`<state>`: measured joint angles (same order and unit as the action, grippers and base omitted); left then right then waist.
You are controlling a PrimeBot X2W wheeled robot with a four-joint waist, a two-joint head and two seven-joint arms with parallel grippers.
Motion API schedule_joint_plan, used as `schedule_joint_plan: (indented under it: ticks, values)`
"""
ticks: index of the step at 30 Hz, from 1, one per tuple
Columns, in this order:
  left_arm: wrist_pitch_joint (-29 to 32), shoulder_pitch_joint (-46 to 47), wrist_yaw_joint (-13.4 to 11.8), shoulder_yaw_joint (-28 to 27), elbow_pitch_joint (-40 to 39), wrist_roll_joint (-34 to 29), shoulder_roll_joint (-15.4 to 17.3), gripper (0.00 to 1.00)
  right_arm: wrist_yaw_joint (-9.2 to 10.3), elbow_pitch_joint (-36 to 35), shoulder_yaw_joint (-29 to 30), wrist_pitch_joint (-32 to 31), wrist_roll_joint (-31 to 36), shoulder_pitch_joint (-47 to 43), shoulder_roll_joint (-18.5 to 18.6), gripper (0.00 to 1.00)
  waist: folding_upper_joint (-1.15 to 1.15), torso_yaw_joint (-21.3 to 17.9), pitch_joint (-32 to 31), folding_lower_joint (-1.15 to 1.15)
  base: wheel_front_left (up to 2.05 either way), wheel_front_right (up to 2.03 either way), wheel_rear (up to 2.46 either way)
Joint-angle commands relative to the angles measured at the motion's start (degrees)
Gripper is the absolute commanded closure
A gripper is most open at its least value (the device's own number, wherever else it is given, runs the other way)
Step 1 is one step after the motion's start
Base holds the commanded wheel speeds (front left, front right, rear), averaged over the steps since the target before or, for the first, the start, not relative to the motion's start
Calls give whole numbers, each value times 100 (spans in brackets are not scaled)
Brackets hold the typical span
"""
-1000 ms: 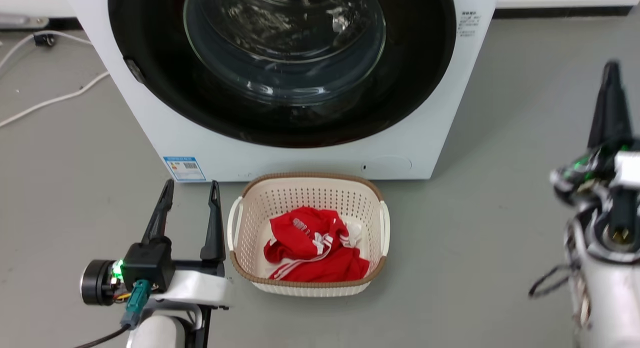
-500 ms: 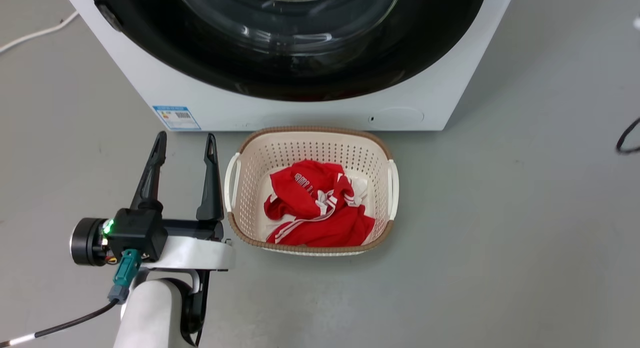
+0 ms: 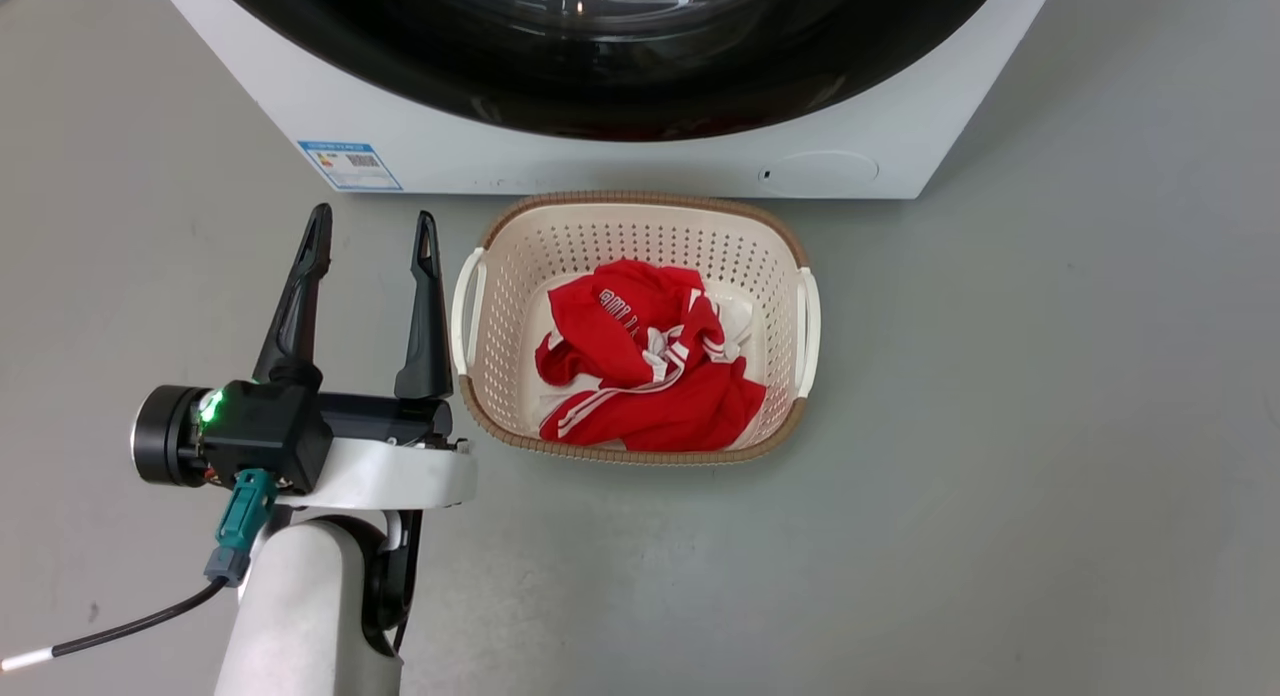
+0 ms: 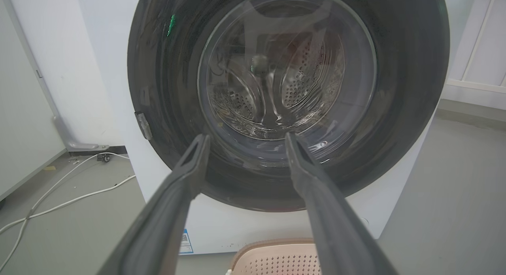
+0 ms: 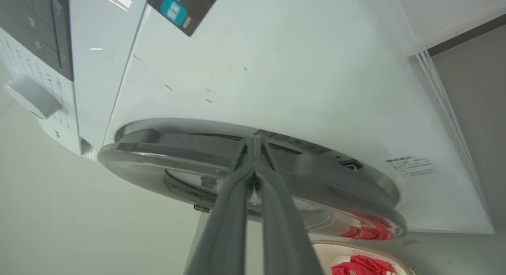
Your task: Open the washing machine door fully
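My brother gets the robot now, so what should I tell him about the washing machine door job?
Left gripper: open, empty, beside the laundry basket, facing the washing machine door.
Right gripper: fingers shut together, tips at the door's rim; contact unclear.
Done: nothing visible; the door looks closed against the washing machine.
Left: pull it fully open.

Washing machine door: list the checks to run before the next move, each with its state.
1. Door open fully: not ok, it lies close against the washing machine.
2. Right gripper at the door's rim: ok, fingers shut.
3. Fingertips hooked behind the rim: cannot tell.
4. Left gripper clear of the door: ok, open, beside the basket.
5. Basket clear of the door's swing: cannot tell.
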<state>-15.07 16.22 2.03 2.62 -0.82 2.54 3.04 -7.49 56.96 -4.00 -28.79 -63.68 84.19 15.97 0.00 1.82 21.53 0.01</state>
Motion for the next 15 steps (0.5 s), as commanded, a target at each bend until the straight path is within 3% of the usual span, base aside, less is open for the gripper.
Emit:
schedule_joint_plan:
  ticks: [1, 15]
  values:
    - [-14, 69, 8, 5, -22, -26, -4, 0, 0, 59, -33, -29, 80, 77, -45, 100, 0, 23, 65, -1, 0, 0, 0]
    - [-14, 351, 45, 68, -173, -44, -14, 0, 0, 1017, -179, -233, 956, 993, -468, 100, 0, 107, 600, -1, 0, 0, 0]
